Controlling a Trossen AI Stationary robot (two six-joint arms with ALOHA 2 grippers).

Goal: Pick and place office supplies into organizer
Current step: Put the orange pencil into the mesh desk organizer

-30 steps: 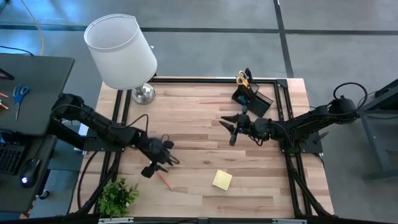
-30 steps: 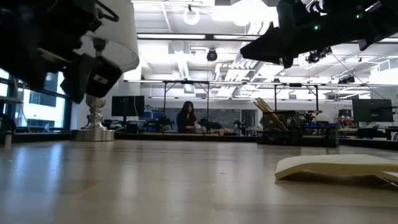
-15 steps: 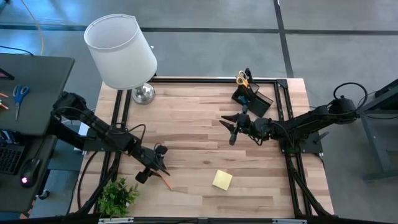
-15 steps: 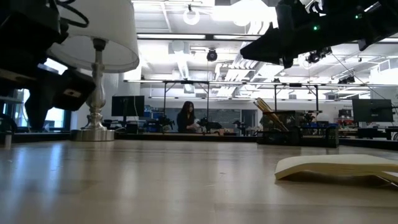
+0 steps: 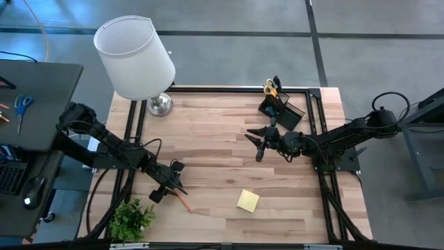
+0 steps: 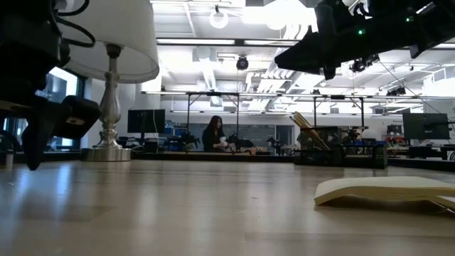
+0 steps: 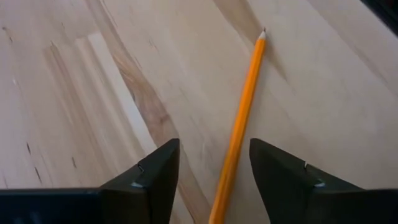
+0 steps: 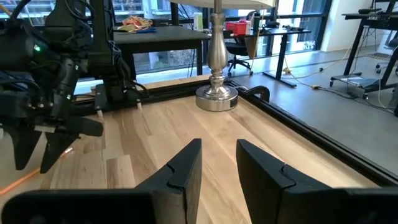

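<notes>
Well to the left of the sticky-note pad [image 5: 248,201], my left gripper [image 7: 214,171] straddles the orange pencil [image 7: 241,121], fingers apart, nothing held; scissors [image 5: 270,88] already sit in the organizer [image 5: 284,109].

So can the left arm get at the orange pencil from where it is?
Probably yes. The left gripper hangs open right over the orange pencil, one finger on each side, and only bare table shows around it. The yellow sticky-note pad lies well clear.

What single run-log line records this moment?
left gripper: open, straddling orange pencil | right gripper: idle above table, empty | organizer: holds scissors
</notes>
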